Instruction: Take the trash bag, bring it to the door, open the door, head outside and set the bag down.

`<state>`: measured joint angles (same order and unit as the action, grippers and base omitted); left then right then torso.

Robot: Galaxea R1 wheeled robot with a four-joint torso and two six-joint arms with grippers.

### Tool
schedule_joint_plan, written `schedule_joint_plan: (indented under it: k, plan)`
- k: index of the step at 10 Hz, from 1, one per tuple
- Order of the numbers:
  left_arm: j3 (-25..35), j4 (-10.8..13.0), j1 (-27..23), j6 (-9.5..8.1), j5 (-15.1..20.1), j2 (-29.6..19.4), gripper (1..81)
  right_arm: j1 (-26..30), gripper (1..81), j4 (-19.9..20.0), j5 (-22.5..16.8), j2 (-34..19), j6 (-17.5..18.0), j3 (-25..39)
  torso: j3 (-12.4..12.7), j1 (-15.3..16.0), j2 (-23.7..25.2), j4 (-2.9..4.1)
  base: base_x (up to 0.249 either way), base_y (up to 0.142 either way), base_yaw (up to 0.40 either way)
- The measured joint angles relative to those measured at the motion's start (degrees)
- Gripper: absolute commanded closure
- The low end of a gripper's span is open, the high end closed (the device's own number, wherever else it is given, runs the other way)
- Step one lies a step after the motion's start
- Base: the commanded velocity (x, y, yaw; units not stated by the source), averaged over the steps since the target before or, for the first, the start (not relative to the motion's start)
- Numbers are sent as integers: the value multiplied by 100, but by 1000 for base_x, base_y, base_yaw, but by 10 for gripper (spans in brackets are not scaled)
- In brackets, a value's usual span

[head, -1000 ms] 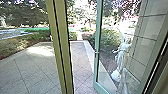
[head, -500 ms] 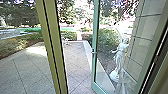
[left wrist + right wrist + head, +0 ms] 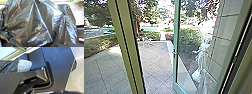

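I see 1 glass door (image 3: 175, 70) open ahead, dk trash bag (image 3: 37, 25) near L wrist cam. Can't tell L/R claw opening or grip.

The paved yard (image 3: 155, 62) bears pale, thin-legged furniture (image 3: 149, 42) near its far edge

Crumpled dark trash bag (image 3: 36, 25) bulges over a plate's corner.

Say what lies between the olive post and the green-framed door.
The head view shows paving between the post and the door, with what looks like pale furniture towards its far end.
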<state>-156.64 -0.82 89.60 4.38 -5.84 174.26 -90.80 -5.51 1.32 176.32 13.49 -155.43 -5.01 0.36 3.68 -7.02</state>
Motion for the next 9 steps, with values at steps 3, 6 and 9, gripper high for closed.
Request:
schedule_joint_plan:
  k: [3,6,9]
  plan:
    - [0,0,0,0,-6,0,811,-63,10,-13,-5,17,-5,-33,0,0,0,0,0,-122,0]
    - [0,0,0,2,-11,0,811,-61,10,-16,0,22,-16,-33,0,0,0,0,0,-121,0]
    - [0,40,-2,0,-13,-1,811,-61,10,-11,2,22,-13,-33,0,0,0,0,0,-114,0]
